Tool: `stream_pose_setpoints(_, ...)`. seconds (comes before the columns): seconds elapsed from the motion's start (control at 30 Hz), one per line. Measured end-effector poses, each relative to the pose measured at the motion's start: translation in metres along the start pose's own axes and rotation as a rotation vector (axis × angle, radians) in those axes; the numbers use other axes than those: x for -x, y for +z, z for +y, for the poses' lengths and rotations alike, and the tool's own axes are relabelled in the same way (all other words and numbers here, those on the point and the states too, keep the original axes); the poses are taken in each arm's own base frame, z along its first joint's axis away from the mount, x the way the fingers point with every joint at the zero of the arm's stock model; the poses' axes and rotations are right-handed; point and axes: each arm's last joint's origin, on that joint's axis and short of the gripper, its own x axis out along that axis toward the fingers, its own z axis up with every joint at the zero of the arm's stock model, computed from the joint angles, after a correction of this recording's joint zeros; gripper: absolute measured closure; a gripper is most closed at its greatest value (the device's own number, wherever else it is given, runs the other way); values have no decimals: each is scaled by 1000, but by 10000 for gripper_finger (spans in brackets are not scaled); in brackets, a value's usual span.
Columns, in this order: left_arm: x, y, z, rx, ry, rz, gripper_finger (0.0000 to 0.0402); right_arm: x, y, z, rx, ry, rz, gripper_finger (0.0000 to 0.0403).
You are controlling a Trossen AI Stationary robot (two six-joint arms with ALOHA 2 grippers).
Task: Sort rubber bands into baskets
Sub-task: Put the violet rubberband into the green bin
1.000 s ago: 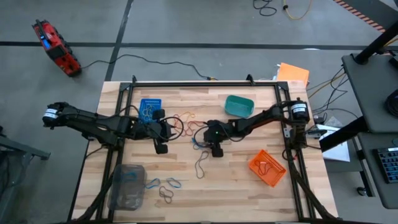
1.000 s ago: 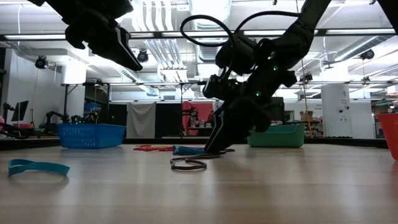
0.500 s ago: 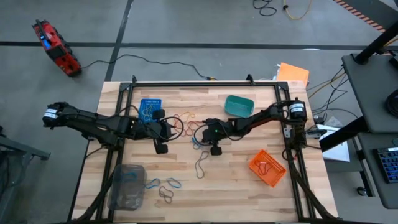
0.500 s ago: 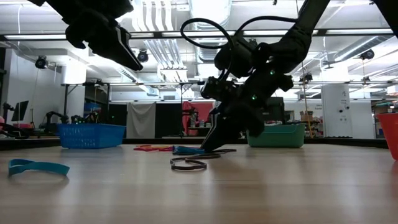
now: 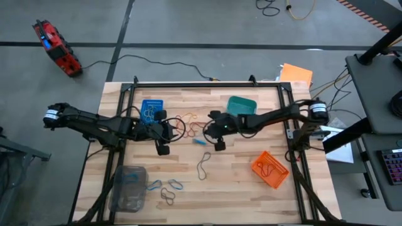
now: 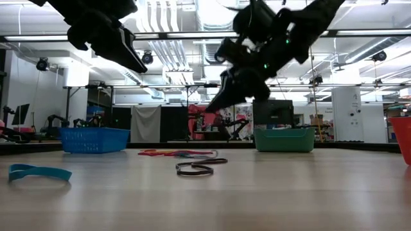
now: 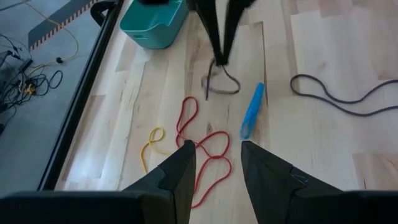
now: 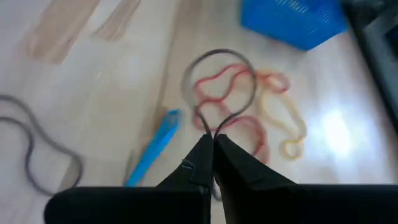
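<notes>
My right gripper [image 5: 211, 127] hangs above the middle of the table, shut on a thin dark rubber band [image 8: 217, 81]. On the wood below lie red and yellow bands [image 5: 188, 121], a blue band [image 5: 200, 142] and a long dark band [image 5: 204, 166]. My left gripper [image 7: 215, 169] stays open above the red bands, left of the right gripper, holding nothing. The blue basket [image 5: 151, 108] stands at the far left, the teal basket [image 5: 241, 107] at the far right, the orange basket [image 5: 270, 169] at the near right and the clear-grey basket [image 5: 127, 188] at the near left. My right gripper pinches the dark band at one end of its loop [image 8: 211, 132], between the tips of its two fingers. The fingers [image 7: 217, 43] slant down from the table's right. The rest of the loop [image 7: 222, 82] hangs below the fingertips, slack and clear of the wood.
More bands [image 5: 169, 188] lie near the front edge beside the clear-grey basket; a teal-blue one [image 6: 38, 172] shows in the low view. A black frame [image 5: 201, 83] borders the table. Bare wood lies between the orange basket and the long dark band.
My right gripper has shut on the dark band at the table top, then risen and gone a little toward the far edge. The band has come up off the wood with it, and the blue band that lay beside it has stayed on the table.
</notes>
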Motion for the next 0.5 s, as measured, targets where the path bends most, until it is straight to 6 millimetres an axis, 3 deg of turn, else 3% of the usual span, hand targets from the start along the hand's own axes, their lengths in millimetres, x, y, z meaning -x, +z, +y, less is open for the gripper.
stream_pose_setpoints(0.3,0,1,0,5,4,-11,288,30,22,-14,53,-187,-54,394)
stream_pose_setpoints(0.5,0,1,0,5,4,-12,288,42,21,-22,76,-424,79,394)
